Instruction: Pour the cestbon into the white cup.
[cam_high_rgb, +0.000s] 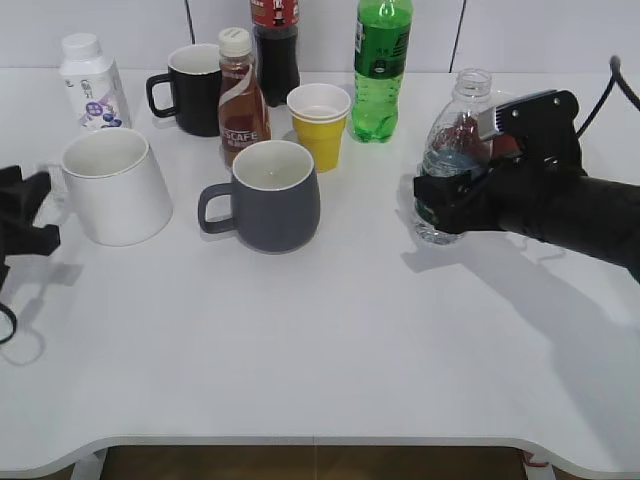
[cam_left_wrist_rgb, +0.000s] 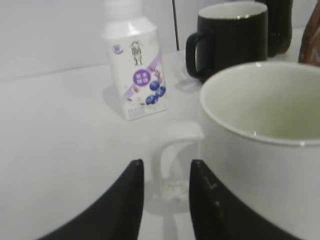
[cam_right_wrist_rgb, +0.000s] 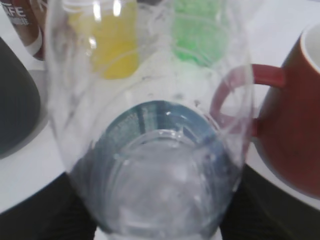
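Observation:
The cestbon (cam_high_rgb: 455, 130) is a small clear bottle without a cap, partly filled, upright at the right of the table. My right gripper (cam_high_rgb: 445, 200) is shut on its lower body. In the right wrist view the bottle (cam_right_wrist_rgb: 160, 150) fills the frame between the dark fingers (cam_right_wrist_rgb: 160, 220). The white cup (cam_high_rgb: 115, 190) stands at the far left, its mouth empty. My left gripper (cam_high_rgb: 25, 215) is just left of it. In the left wrist view its jaws (cam_left_wrist_rgb: 166, 170) are open, and the handle of the white cup (cam_left_wrist_rgb: 260, 165) lies just ahead, between the fingertips.
A grey mug (cam_high_rgb: 272, 195) stands mid-table. Behind it are a brown coffee bottle (cam_high_rgb: 240, 95), black mug (cam_high_rgb: 195, 90), yellow paper cup (cam_high_rgb: 320, 125), green soda bottle (cam_high_rgb: 380, 70), cola bottle (cam_high_rgb: 275, 40) and white milk bottle (cam_high_rgb: 92, 85). A red mug (cam_right_wrist_rgb: 295, 125) stands behind the cestbon.

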